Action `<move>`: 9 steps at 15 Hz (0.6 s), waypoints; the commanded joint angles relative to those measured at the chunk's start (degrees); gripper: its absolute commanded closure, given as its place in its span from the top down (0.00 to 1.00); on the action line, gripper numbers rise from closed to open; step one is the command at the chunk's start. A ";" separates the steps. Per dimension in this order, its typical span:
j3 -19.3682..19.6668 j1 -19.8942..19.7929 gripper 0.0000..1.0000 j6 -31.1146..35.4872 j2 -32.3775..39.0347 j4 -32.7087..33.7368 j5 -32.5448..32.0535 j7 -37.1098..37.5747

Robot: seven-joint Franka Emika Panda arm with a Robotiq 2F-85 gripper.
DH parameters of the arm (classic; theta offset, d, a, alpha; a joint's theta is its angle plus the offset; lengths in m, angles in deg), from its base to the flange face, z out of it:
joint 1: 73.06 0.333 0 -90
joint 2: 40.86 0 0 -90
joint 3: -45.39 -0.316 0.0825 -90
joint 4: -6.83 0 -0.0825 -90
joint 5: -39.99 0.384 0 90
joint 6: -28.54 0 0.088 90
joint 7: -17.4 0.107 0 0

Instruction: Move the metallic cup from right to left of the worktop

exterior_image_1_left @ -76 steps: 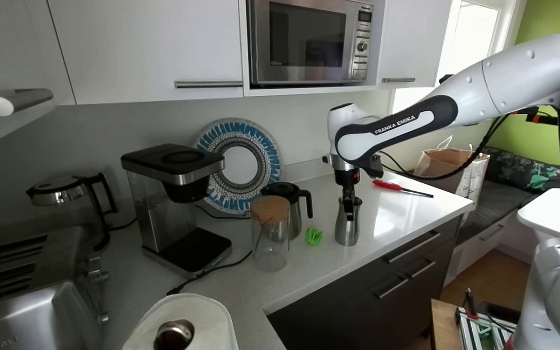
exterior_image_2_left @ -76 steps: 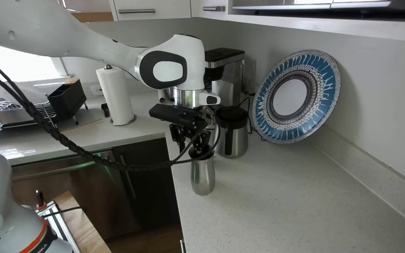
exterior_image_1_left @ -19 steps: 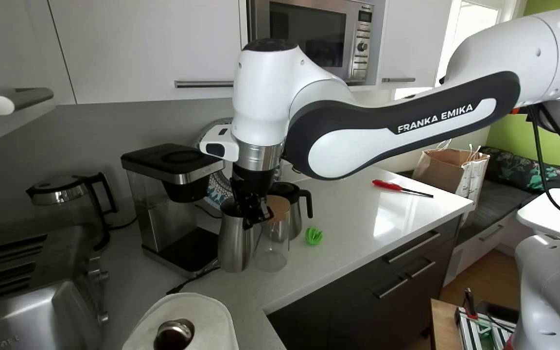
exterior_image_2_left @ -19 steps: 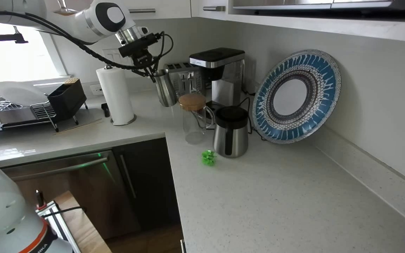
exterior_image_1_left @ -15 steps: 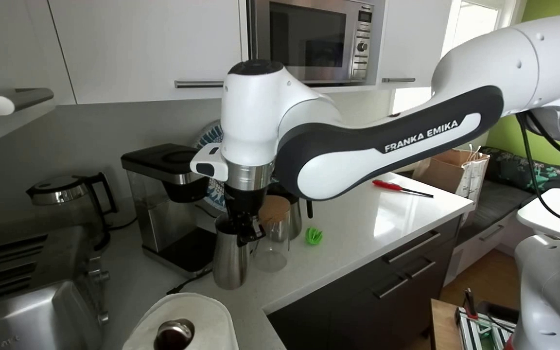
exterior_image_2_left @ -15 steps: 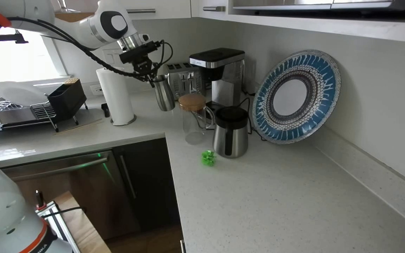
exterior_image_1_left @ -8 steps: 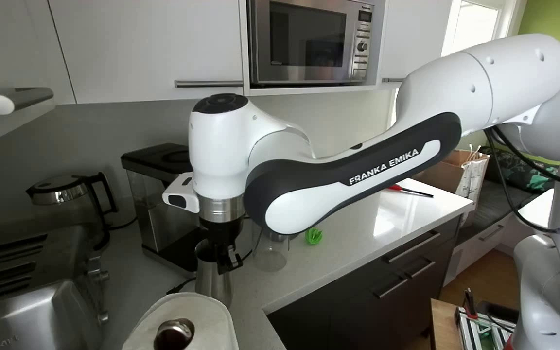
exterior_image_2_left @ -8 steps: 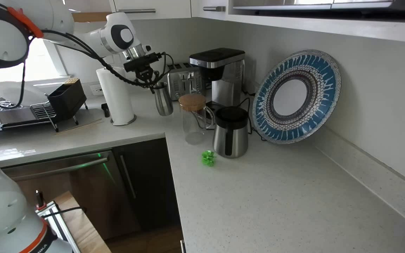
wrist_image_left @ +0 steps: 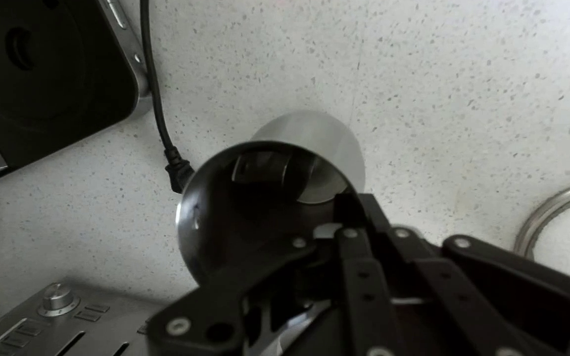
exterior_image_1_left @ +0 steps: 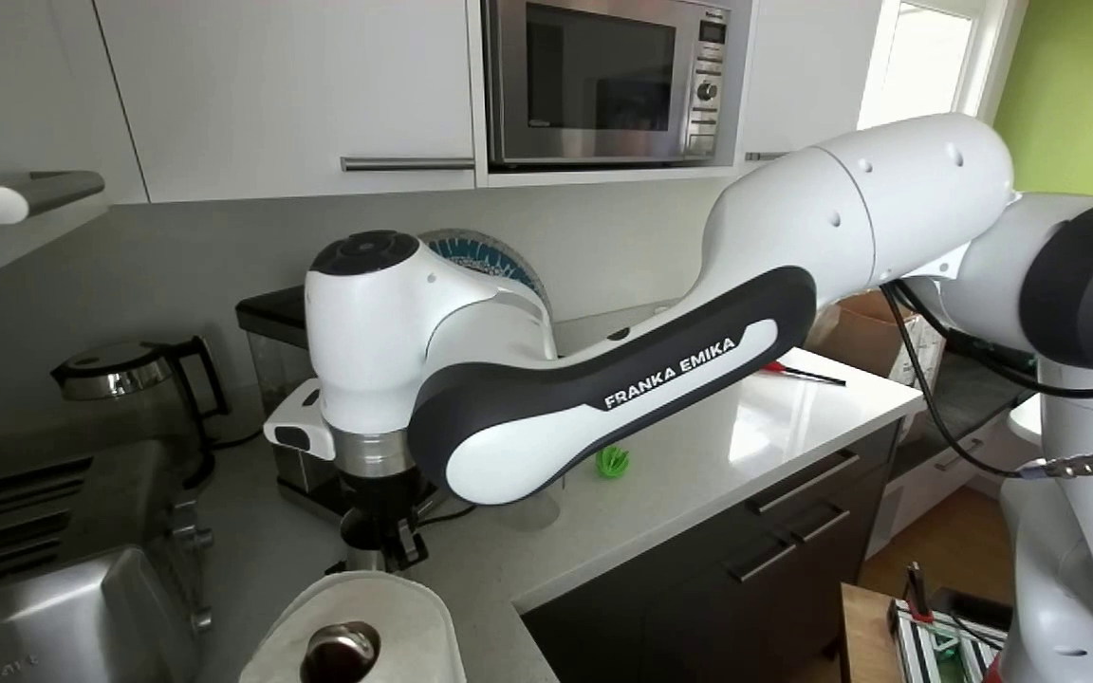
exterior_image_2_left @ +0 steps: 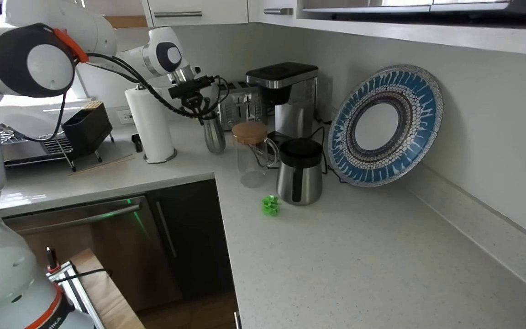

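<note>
The metallic cup (exterior_image_2_left: 215, 137) is a silver-grey steel tumbler over the inner corner of the worktop (exterior_image_2_left: 359, 256). My gripper (exterior_image_2_left: 202, 117) is shut on its rim, one fingertip inside the wall and one outside, as the wrist view shows at the gripper (wrist_image_left: 363, 212). Looking down there, I see the dark inside of the metallic cup (wrist_image_left: 260, 217) and its pale outer side. In an exterior view most of the metallic cup (exterior_image_1_left: 363, 558) is hidden behind the paper roll. Whether its base touches the worktop I cannot tell.
Around the cup stand the toaster (exterior_image_1_left: 82, 588), paper towel roll (exterior_image_2_left: 151, 128), coffee machine (exterior_image_2_left: 288, 114) and wooden-lidded glass jug (exterior_image_2_left: 251, 160). A metal kettle (exterior_image_2_left: 306, 183), a green object (exterior_image_2_left: 270, 205) and a patterned plate (exterior_image_2_left: 420, 128) are farther along. A plug (wrist_image_left: 180, 173) lies beside the cup.
Several seconds ago the cup stood by the metal kettle; it has since been carried left toward the corner. Over the last second arm and cup have come lower, nearer the paper roll.
</note>
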 commanded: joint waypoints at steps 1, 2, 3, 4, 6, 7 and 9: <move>0.06 0.75 0.01 -1.97 2.79 3.65 -1.45 0.42; 0.09 0.76 0.01 -2.09 3.25 3.98 -1.36 0.30; 0.08 0.78 0.01 -2.49 3.64 4.29 -1.19 0.13; 0.01 0.71 0.30 -2.91 3.94 4.60 -0.72 0.11; 0.12 0.90 0.38 -3.69 3.80 5.06 -1.03 0.51; 0.35 1.20 0.45 -4.24 3.06 5.15 -1.73 1.40; 0.37 1.58 0.60 -5.00 1.17 5.27 -2.43 2.34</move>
